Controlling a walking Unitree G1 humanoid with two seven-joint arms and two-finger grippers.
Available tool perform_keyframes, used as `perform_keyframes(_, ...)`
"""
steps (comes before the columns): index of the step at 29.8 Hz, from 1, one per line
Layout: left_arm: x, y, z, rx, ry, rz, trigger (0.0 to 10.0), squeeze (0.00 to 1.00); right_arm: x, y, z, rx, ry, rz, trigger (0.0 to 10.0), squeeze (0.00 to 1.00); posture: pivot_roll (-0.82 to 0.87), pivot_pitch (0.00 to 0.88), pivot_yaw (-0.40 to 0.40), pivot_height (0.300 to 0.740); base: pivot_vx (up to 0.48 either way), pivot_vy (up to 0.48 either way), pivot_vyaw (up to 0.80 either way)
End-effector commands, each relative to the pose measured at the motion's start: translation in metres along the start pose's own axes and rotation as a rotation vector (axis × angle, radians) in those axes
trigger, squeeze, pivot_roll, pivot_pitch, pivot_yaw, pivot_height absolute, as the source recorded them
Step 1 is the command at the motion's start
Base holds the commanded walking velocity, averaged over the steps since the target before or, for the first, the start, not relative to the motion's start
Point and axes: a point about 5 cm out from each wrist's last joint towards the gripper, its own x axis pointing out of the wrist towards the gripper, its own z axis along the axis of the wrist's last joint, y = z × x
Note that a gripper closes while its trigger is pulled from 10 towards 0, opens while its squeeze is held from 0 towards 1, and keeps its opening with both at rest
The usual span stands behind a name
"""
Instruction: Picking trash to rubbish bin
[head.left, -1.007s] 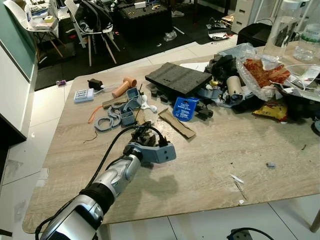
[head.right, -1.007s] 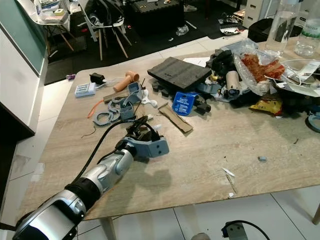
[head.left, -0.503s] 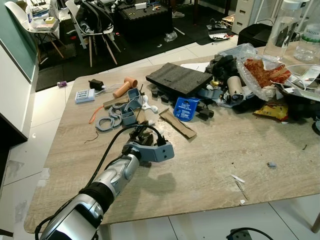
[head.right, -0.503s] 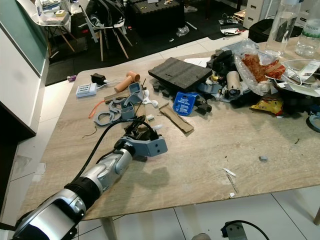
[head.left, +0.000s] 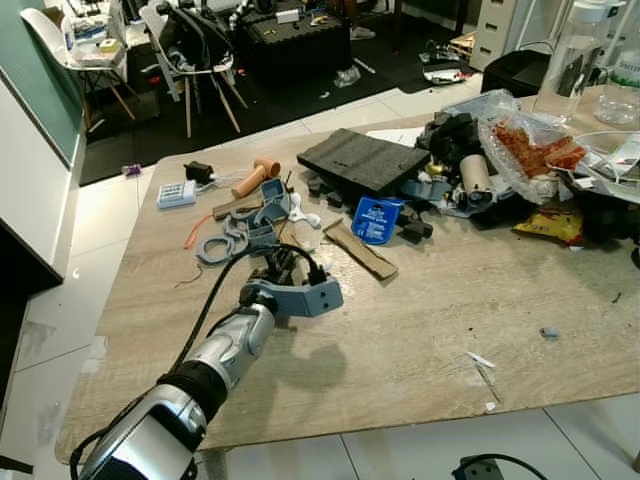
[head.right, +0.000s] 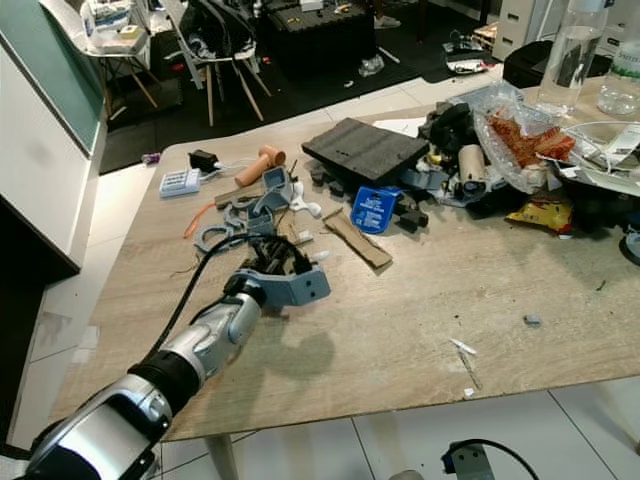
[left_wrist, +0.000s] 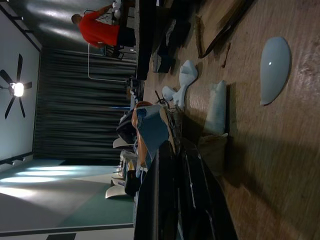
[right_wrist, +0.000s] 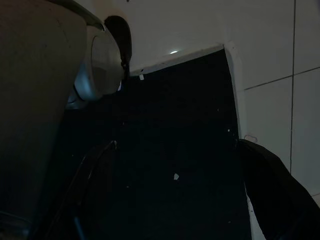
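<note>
One wooden counter (head.left: 420, 330) carries one dark foam slab (head.left: 362, 158), and just beyond that slab's far-right corner a clear plastic bag (head.left: 525, 150) holding reddish scraps, with two clear bottles (head.left: 572, 55) behind it. The left pincer (head.left: 283, 268) hovers low, near the slab's front-left side. Whether it is open or grips anything cannot be told; two white paper scraps (left_wrist: 274, 70) lie just ahead of it.

Small pale scraps of trash (head.right: 304, 238) lie flat on the wooden table (head.right: 420, 330), just beyond the left hand (head.right: 275, 262) and near the grey plastic parts. In the wrist view one is a smooth white teardrop-shaped piece (left_wrist: 275, 70), another a crumpled whitish bit (left_wrist: 217, 107) beside it.
</note>
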Motion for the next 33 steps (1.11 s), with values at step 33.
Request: perform_keyframes(33, -0.041, 0.103, 0.003, -1.129, -0.627, -0.107, 3.6, 0.00, 0.000, 0.007, 0.007, -0.050, -0.013, 0.030, 10.0, 0.00, -0.11, 0.040, 0.111, 0.740, 0.000, 0.000, 0.00)
